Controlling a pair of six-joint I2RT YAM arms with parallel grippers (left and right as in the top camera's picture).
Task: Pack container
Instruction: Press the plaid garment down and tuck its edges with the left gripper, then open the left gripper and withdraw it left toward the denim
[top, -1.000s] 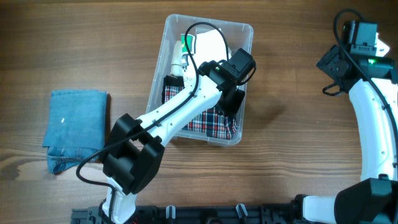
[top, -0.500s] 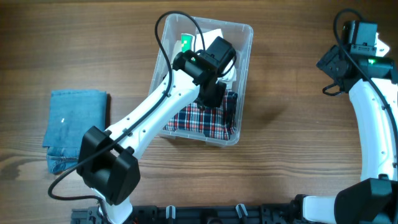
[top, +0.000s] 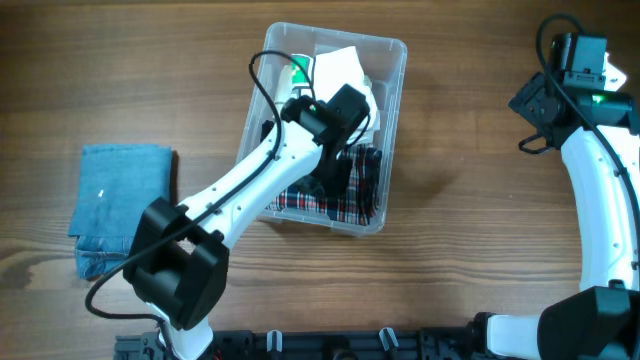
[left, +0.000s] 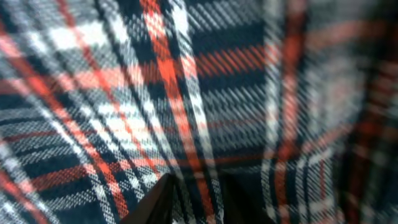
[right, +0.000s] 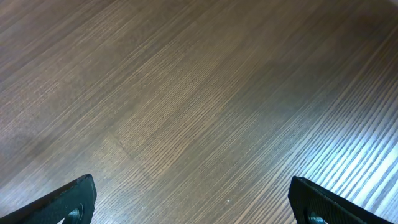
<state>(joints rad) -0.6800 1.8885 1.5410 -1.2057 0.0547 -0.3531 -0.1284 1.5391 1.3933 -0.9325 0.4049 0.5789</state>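
Note:
The clear plastic container (top: 397, 47) stands at the middle of the table in the overhead view. A red, white and navy plaid cloth (top: 345, 206) lies bunched in its near half. White items (top: 340, 70) and a green-marked one (top: 298, 68) fill its far end. My left gripper (top: 333, 178) reaches down into the container onto the cloth. In the left wrist view the plaid cloth (left: 186, 93) fills the frame and a fold of it runs between the nearly closed fingertips of the left gripper (left: 199, 208). My right gripper (right: 194, 205) hangs open over bare wood, far right (top: 535, 105).
A folded blue denim cloth (top: 122, 205) lies on the wooden table (top: 470, 230) at the left, apart from the container. The left arm crosses the container's near left rim.
My left gripper swung from the container's right side toward its middle, then came back nearer, and the plaid cloth bunched up with it. The right arm has not moved.

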